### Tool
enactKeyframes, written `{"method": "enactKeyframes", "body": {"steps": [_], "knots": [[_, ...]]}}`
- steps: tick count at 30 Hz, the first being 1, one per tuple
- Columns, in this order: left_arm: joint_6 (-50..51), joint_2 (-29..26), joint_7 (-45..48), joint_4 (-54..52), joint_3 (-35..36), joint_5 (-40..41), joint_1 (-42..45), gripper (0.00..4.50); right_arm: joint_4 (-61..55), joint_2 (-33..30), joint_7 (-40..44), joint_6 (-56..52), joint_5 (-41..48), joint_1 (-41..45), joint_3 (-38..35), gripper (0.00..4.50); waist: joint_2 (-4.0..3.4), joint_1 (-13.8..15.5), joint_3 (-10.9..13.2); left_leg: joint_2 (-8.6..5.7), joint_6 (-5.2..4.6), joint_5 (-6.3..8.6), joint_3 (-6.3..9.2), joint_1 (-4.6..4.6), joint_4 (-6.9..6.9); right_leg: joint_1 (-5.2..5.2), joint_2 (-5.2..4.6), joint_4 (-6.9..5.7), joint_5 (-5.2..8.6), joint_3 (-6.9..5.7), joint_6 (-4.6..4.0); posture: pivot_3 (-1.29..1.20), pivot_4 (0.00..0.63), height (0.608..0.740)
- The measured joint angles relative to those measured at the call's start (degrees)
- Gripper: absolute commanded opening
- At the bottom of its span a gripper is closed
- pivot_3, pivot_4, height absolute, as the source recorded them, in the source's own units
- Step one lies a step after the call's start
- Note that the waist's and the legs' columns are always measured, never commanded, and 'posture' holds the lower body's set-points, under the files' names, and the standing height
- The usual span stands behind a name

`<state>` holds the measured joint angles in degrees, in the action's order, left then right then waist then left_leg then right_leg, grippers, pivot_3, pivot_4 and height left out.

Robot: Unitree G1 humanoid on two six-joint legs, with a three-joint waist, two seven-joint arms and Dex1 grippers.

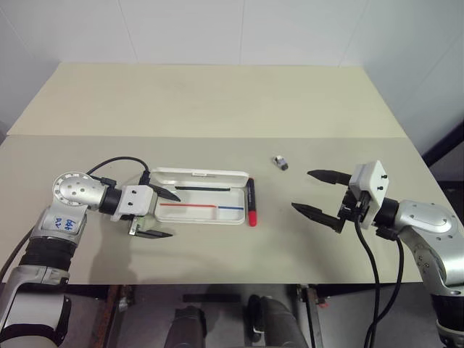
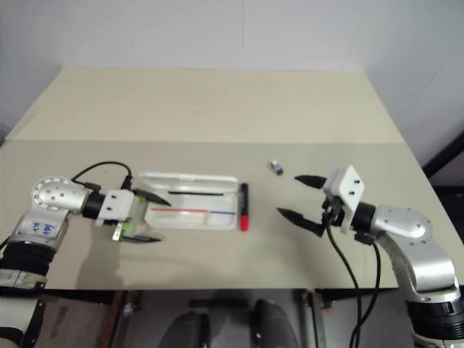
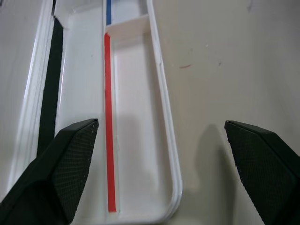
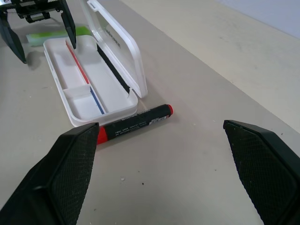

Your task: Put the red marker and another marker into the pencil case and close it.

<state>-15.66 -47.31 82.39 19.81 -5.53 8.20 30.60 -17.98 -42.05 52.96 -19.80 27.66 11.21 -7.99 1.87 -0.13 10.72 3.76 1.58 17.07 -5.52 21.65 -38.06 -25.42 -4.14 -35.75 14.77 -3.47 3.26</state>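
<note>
The pencil case [image 1: 201, 199] is seen lying open on the surface [image 1: 217, 109], its lid raised along the far edge; no marker can be seen inside it. The red marker [image 1: 251, 202] is seen lying on the surface against the case's right end, not yet inserted. The green highlighter [image 4: 54, 34] is seen outside the case at its left end, beneath the left hand [image 1: 161, 214], whose fingers are spread and grip nothing. The right hand [image 1: 319, 192] is held open and empty, apart from the red marker. By this evidence, both insertions and the closing are judged outstanding. Counted: one case, one red marker, one highlighter, one small grey object [image 1: 280, 162], two hands.
</note>
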Motion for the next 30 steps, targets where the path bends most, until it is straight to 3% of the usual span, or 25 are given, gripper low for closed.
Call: {"method": "enactKeyframes", "body": {"steps": [10,19,30], "knots": [[13.35,-3.03,0.58,-15.32,3.80,8.73,-8.38,4.47,-1.27,-0.46,-0.79,-2.70,-0.43,0.15,0.58,4.50,0.00,0.02,0.00,0.01,0.00,0.00,0.01,-0.03,-0.01,0.00,0.01,-0.03,0.00,0.08,0.00,0.00,0.150,0.740],[19.90,6.84,-10.73,-24.23,14.32,21.95,-12.55,4.47,-11.88,6.64,-16.57,-17.45,-1.42,-0.55,4.91,4.50,0.01,-0.11,0.00,0.01,0.01,-0.01,0.00,-0.07,-0.03,0.01,0.01,-0.11,-0.01,0.21,0.01,0.00,0.150,0.740],[22.02,8.25,-13.63,-28.91,20.85,27.48,-23.84,4.47,-17.72,9.98,-26.27,-30.42,-1.41,-0.34,8.12,4.50,0.01,-0.15,-0.01,0.01,0.01,-0.01,-0.01,-0.12,-0.01,0.01,0.04,-0.05,0.00,0.30,0.00,0.00,0.150,0.740]]}}
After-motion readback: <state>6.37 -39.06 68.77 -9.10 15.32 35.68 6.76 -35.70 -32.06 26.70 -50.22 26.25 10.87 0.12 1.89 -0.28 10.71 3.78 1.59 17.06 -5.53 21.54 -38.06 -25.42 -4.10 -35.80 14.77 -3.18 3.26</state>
